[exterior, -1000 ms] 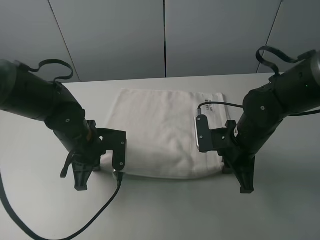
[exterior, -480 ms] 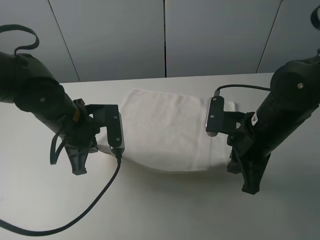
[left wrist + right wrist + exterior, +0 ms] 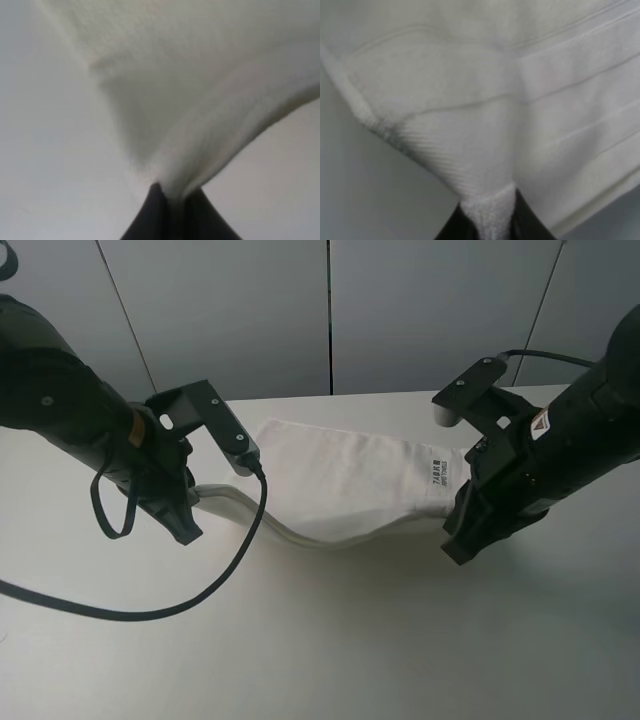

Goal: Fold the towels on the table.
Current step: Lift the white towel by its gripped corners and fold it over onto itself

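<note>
One towel, one worktop, two robot arms.
There is a single white towel (image 3: pixel 340 480) bearing one small printed tag (image 3: pixel 440 475), and one white worktop (image 3: pixel 330 650). Two black arms show, the left arm (image 3: pixel 60 410) and the right arm (image 3: pixel 580 440), each ending in one gripper, so two in all: the left gripper (image 3: pixel 187 530) and the right gripper (image 3: pixel 458 545). Two dark cables are in view, a left cable (image 3: pixel 200 592) and a right cable (image 3: pixel 545 356). One grey wall (image 3: pixel 420 310) stands behind, split by three seams into four panels.
</note>
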